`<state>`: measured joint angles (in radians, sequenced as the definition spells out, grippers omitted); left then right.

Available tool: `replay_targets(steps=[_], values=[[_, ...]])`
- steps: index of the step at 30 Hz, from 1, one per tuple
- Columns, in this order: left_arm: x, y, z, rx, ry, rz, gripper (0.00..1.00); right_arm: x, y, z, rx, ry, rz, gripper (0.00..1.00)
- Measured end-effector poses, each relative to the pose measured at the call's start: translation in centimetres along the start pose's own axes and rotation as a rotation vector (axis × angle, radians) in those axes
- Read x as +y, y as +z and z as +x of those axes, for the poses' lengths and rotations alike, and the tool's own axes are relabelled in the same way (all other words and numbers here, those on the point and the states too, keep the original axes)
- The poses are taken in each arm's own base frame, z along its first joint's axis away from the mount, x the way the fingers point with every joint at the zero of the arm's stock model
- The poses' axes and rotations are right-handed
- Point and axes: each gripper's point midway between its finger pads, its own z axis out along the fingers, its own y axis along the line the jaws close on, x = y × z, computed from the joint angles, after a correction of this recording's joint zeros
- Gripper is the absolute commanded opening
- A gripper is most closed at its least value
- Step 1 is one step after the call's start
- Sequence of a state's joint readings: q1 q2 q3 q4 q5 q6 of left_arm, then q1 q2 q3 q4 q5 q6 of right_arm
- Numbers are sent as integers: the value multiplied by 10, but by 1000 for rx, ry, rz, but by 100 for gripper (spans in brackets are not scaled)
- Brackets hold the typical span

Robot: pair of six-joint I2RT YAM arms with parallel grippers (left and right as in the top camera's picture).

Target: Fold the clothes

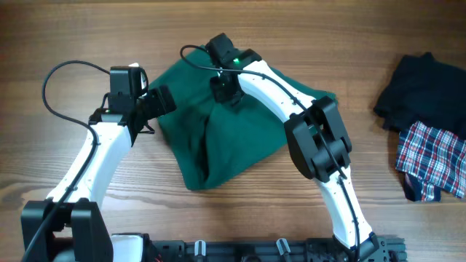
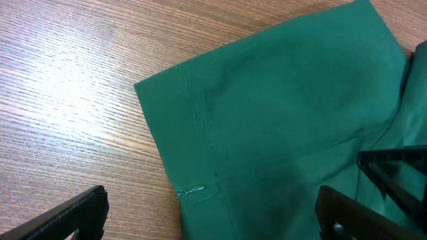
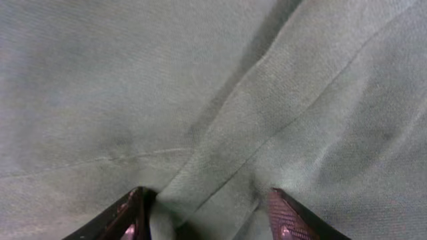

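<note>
Highest toward the overhead camera stands the black elbow of the right arm (image 1: 317, 142), arched over the right half of the green shirt (image 1: 218, 149). At the shirt's left edge the left gripper (image 2: 212, 200) hovers with its fingers spread wide, one over the bare table (image 1: 240, 218) and one over the cloth, gripping nothing. The shirt lies crumpled on the middle of the table, and a stitched hem runs along its left edge. A small pale thread mark sits on that hem, too small to read as lettering. Near the shirt's far edge the right gripper (image 3: 207, 210) presses down into the fabric. Its jaws are about half closed, and a raised fold of cloth rises between the fingertips. Well to the right of the shirt lies a dark garment (image 1: 419, 87). A plaid cloth (image 1: 437, 156) in red, white and blue lies nearer than it, touching it.
</note>
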<state>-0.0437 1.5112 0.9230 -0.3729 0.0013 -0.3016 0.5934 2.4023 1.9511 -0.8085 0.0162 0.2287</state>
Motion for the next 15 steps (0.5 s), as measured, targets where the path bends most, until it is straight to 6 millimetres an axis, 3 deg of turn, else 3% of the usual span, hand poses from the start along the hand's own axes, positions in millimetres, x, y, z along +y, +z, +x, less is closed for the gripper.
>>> replay_targets(steps=[4, 6, 13, 15], values=[[0, 0, 0, 0, 0, 0, 100, -7, 1, 0, 1, 5, 39, 15], [0, 0, 0, 0, 0, 0, 100, -10, 2, 0, 1, 15, 54, 5], [0, 0, 0, 0, 0, 0, 100, -17, -5, 6, 46, 60, 96, 4], [0, 0, 0, 0, 0, 0, 100, -24, -13, 7, 64, 84, 124, 9]])
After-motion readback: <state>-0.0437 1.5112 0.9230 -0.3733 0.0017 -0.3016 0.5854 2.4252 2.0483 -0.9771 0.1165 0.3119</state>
